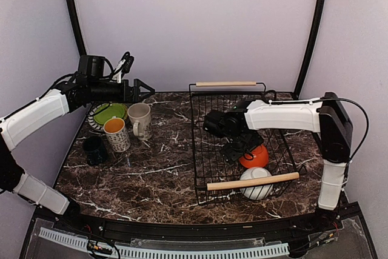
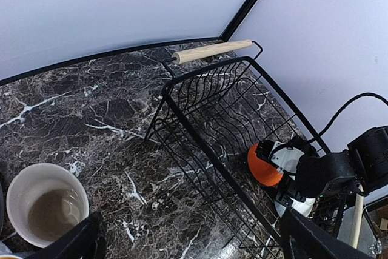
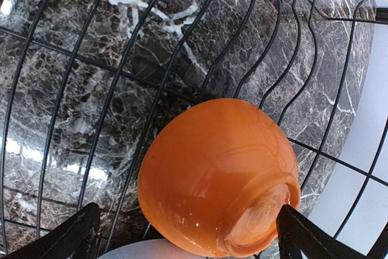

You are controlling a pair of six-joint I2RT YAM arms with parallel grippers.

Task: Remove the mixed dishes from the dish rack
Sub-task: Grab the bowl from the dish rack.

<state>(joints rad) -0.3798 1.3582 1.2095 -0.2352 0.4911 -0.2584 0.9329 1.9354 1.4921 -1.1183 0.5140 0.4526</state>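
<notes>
At the far left of the dark marble table (image 1: 163, 174) stands the small dark green cup (image 1: 94, 148). Behind it the lime-green plate (image 1: 113, 111) lies on the grey-and-white radial-patterned plate (image 1: 94, 123). Just to the right stands the patterned white mug with orange inside (image 1: 116, 134), and beside it the cream mug (image 1: 140, 119). All of these are outside the rack.

The left gripper (image 1: 147, 89) hangs above this group, over the cream mug and pointing toward the rack. Its fingers (image 2: 82, 241) are spread wide with nothing between them.

The dish rack (image 1: 200, 144) stands on the right half of the table, one wooden handle at its far end and one at its near end.

Inside it the right gripper (image 3: 185, 235) reaches down over the orange bowl (image 3: 221, 174). The bowl lies tipped in the near right part of the rack with its foot turned up toward the camera. The fingers (image 3: 70, 238) are apart, one on each side of the bowl. Whether they touch it cannot be told.

The white bowl (image 1: 257, 187) sits just nearer than the orange one, in the near right corner under the near handle.
</notes>
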